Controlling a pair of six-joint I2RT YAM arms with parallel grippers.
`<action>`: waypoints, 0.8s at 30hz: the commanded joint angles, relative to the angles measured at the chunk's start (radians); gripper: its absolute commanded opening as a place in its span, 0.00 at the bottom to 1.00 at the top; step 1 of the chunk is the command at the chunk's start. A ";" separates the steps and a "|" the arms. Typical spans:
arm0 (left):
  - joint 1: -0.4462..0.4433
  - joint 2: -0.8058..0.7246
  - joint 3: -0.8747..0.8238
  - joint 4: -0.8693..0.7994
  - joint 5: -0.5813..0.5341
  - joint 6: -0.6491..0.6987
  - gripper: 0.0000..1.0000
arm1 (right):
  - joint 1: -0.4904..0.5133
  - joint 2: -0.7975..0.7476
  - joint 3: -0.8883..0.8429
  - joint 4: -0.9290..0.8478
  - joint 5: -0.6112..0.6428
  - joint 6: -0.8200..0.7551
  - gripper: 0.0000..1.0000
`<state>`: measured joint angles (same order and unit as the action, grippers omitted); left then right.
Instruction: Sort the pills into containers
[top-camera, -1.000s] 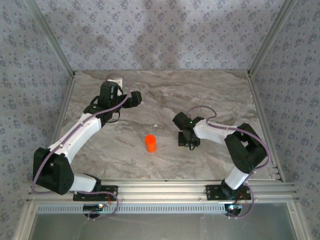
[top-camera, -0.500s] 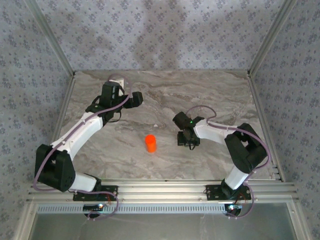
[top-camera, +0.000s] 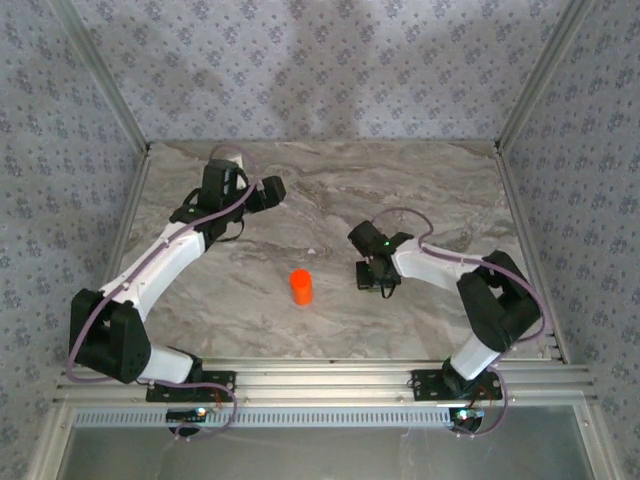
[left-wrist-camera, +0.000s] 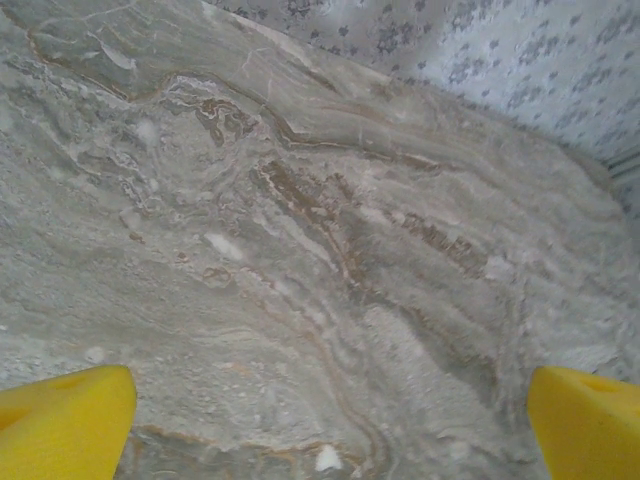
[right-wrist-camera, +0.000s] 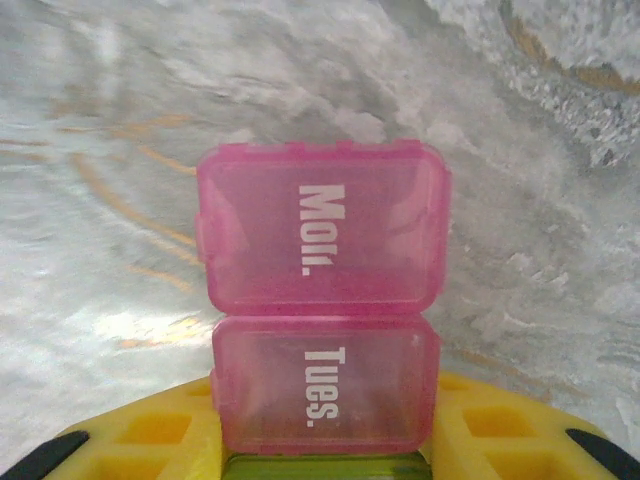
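Overhead view first: an orange bottle (top-camera: 301, 287) stands capped just below the middle of the marble worktop (top-camera: 440, 190), apart from both arms. The left fingers (top-camera: 268, 192) hang over the upper left of the slab, well apart from the bottle, probably parked out of the way. The right fingers (top-camera: 376, 282) point down right of centre, near the bottle but not touching it. What they hold is too small to make out from here.

Left wrist view: the yellow tips of the left fingers sit in the bottom corners of the frame, spread wide, with nothing but veined marble between them.

Right wrist view: the containers (right-wrist-camera: 322, 300) sit mid-frame, a joined strip running away from the camera. Two pink compartments show, lids apparently shut, with white lettering turned sideways: "Mon." on the far one and "Tues." on the near one. A sliver of green shows at the bottom edge. The right fingers are clamped on the near end of the strip, one on each side, seemingly to steady it with the lids facing up. Whether it rests on the marble or is lifted cannot be told. No pills or brand name can be seen.
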<state>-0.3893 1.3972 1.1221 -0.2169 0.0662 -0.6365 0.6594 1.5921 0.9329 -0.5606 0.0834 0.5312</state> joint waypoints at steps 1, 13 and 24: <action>-0.009 -0.018 0.058 -0.057 0.050 -0.210 1.00 | -0.010 -0.115 0.013 0.019 -0.070 -0.084 0.32; -0.097 -0.026 -0.005 0.198 0.364 -0.658 0.99 | -0.090 -0.273 0.076 0.074 -0.501 -0.319 0.32; -0.246 0.003 0.026 0.258 0.382 -0.696 0.97 | -0.156 -0.337 0.020 0.163 -0.584 -0.362 0.30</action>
<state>-0.6174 1.3952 1.1030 -0.0093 0.4274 -1.3006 0.5274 1.2724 0.9699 -0.4248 -0.4606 0.2016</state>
